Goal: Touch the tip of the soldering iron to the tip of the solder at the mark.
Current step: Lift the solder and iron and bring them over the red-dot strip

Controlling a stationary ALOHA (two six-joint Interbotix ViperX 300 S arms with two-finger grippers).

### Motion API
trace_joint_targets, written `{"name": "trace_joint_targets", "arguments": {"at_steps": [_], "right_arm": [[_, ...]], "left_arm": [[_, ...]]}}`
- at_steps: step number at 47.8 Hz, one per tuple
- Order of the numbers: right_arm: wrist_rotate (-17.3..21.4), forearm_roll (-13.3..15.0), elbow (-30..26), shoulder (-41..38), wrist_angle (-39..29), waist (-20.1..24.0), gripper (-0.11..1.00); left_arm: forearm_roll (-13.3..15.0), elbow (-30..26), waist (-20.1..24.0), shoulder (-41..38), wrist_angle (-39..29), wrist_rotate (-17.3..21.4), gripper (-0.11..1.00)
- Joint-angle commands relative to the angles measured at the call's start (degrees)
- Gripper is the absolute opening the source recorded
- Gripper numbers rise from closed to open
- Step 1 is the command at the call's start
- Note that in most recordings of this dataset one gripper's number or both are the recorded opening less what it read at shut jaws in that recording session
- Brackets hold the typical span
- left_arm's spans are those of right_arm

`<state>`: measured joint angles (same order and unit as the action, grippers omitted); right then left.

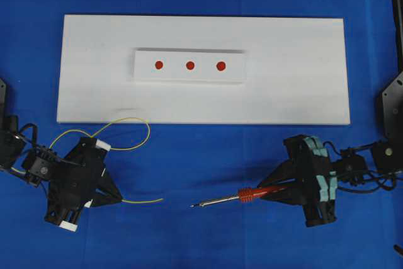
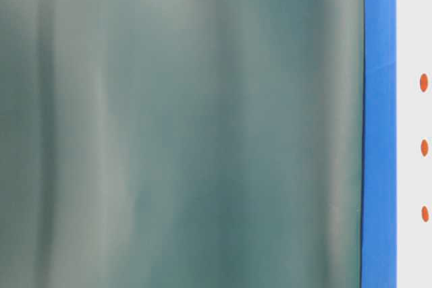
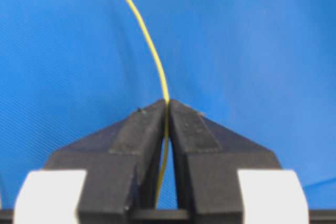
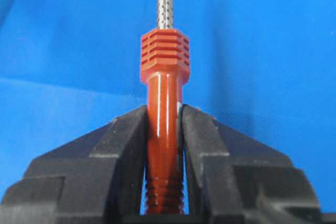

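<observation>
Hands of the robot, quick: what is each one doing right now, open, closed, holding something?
Left hand: closed, pinching the yellow solder.
Right hand: closed around the red handle of the soldering iron.

A white board (image 1: 302,92) lies on a blue cloth (image 1: 201,231).

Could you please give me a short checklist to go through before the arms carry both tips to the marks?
1. Left gripper shut on the solder: ok.
2. Right gripper shut on the soldering iron, on its red handle: ok.
3. Solder tip free ahead of the gripper: ok, it curves out unsupported.
4. Iron tip and solder tip apart: ok, blue cloth shows between them in the overhead view.
5. Three red marks on the white block uncovered: ok.
6. Which mark is meant: cannot tell.
</observation>
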<state>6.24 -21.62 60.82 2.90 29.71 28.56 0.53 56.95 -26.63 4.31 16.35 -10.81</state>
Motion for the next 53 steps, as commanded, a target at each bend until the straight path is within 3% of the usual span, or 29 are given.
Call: {"name": "trace_joint_targets", "arguments": {"at_steps": [1,12,17,26,36,45,53], "right_arm": [[-1.49,0.0,-1.49,5.62,-5.19,-1.32,0.06],[-7.56,0.26,-5.98,16.87,-25.22,-8.44,0.06],[-10.37,0.53,-8.79,20.48,-34.28,-13.36,0.06],[-12.39,5.54,-12.92,23.38,-45.62,-22.76,0.06],[-12.39,12.04,-16.08,22.59,-51.42,-32.7,0.06],[-12.39,14.59,-17.75,20.3,-53.09,-38.32,0.06],[-12.39,16.26,-19.6,17.58,-53.88,-40.25,0.06]], "left_arm": [[-0.26,-2.81,1.49,6.42,-9.14,0.09,0.02],[-0.53,-7.21,6.33,16.52,-27.33,0.09,0.02],[-0.7,-8.44,9.49,19.25,-31.9,0.26,0.02],[-0.79,-10.2,17.05,22.32,-37.35,0.53,0.02],[-1.14,-11.95,25.75,21.53,-41.75,1.14,0.02],[-1.14,-13.71,30.67,19.51,-44.12,5.8,0.02],[-1.14,-15.12,34.54,17.31,-45.88,8.88,0.02]]}}
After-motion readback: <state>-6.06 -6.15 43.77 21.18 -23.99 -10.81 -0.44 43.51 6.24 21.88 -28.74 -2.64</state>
